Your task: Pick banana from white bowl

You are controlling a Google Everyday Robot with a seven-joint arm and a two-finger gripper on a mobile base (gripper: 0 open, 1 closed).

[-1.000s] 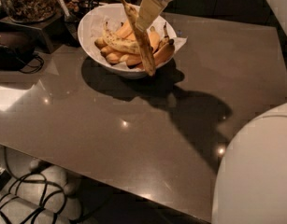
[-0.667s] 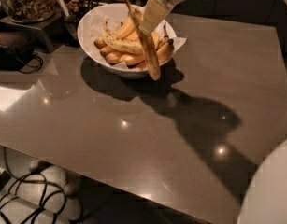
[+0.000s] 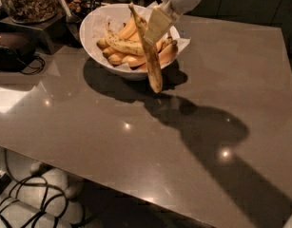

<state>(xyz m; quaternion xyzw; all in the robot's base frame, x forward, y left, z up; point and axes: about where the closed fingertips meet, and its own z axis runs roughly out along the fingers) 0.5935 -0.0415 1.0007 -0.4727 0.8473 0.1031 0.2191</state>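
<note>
My gripper (image 3: 152, 32) reaches in from the top right and is shut on the banana (image 3: 151, 63), a long, slim, brown-mottled one. The banana hangs almost upright, stem end up near the bowl's middle, lower tip out past the bowl's near rim and above the table. The white bowl (image 3: 95, 42) stands at the back left of the table with a crumpled paper lining. It holds several other bananas, among them a curved speckled yellow banana (image 3: 121, 44) and plumper yellow-orange ones (image 3: 167, 53).
The grey glossy table (image 3: 183, 141) stretches right and toward me, with the arm's shadow across it. A jar of nuts (image 3: 29, 1) on a stand and a dark device with a cable (image 3: 10, 51) sit at the far left. Cables lie on the floor below.
The gripper has moved the slim banana further out past the bowl's near rim. The white robot body at the lower right has gone out of frame.
</note>
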